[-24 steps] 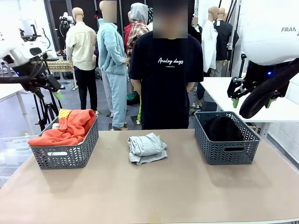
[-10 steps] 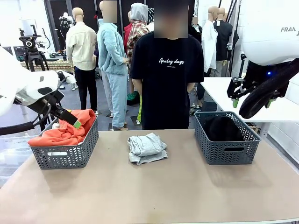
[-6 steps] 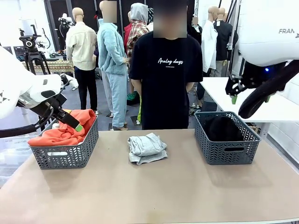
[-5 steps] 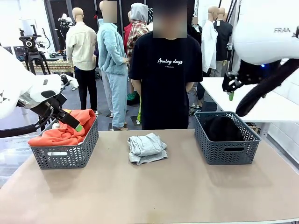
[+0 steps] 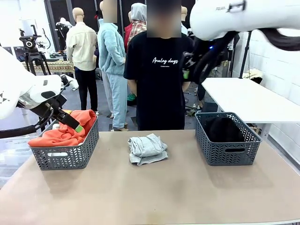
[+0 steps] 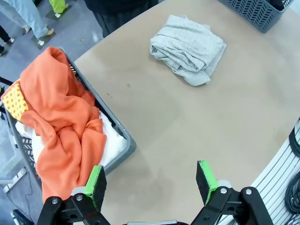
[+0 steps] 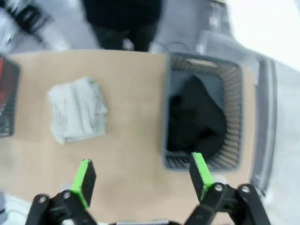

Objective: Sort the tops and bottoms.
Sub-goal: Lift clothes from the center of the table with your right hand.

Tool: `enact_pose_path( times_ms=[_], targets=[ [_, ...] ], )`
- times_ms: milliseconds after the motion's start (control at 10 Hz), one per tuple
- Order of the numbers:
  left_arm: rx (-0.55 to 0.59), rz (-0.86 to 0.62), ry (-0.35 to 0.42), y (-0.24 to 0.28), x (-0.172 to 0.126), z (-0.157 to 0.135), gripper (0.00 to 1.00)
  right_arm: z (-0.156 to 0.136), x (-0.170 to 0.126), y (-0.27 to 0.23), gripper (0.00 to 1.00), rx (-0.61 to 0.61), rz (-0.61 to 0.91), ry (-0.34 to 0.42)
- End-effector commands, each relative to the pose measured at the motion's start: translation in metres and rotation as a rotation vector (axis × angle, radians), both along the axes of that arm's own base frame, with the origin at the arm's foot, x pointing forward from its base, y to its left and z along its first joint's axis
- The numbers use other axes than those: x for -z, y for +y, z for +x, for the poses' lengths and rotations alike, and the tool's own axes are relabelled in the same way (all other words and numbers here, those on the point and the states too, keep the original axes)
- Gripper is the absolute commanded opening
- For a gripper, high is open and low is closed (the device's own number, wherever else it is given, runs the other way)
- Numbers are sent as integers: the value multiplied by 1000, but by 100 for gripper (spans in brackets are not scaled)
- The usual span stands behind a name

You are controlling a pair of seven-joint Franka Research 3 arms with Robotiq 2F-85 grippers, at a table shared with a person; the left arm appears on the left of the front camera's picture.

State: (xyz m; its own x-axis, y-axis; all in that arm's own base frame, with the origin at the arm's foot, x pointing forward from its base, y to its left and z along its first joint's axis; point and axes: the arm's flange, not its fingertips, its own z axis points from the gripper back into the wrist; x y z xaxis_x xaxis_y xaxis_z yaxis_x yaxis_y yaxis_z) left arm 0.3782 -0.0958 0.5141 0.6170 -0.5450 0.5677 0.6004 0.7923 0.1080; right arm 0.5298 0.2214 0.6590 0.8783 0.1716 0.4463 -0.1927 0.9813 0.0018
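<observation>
**Grey garment waits mid-table between two baskets**

The table (image 5: pixel 154 197) carries my sorting stations: the left basket (image 5: pixel 65 154) holds tops, the bright orange one (image 5: pixel 70 131) draped over a white one (image 6: pixel 115 143), so the dark garment (image 5: pixel 224 129) in the right basket (image 5: pixel 227 150) is presumably a bottom. The light grey garment (image 5: pixel 146 148) lies folded between them, unsorted. My left gripper (image 6: pixel 150 180) hovers by the left basket, fingers spread and empty. My right gripper (image 7: pixel 143 180) hangs high, also spread wide, holding nothing, overlooking the table.
</observation>
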Motion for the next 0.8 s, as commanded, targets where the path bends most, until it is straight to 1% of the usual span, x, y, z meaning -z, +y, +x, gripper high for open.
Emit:
enact_pose_path(
  times_ms=[0,100,200,300,500,600,700],
  targets=[
    [-9,-7,7,-1,1,-2,100,47,0,13,100,-178,93,140],
    [-9,-7,7,-1,1,-2,100,66,17,21,100,-216,124,215],
    [-9,-7,7,-1,1,-2,100,69,24,20,100,-244,81,329],
    [-9,-7,7,-1,1,-2,100,53,29,23,100,-172,111,104],
    [-9,-7,7,-1,1,-2,100,53,29,23,100,-172,111,104],
    [-9,-7,7,-1,1,-2,100,65,35,26,100,-214,127,179],
    [-9,-7,7,-1,1,-2,100,72,43,20,100,-235,178,184]
  ],
)
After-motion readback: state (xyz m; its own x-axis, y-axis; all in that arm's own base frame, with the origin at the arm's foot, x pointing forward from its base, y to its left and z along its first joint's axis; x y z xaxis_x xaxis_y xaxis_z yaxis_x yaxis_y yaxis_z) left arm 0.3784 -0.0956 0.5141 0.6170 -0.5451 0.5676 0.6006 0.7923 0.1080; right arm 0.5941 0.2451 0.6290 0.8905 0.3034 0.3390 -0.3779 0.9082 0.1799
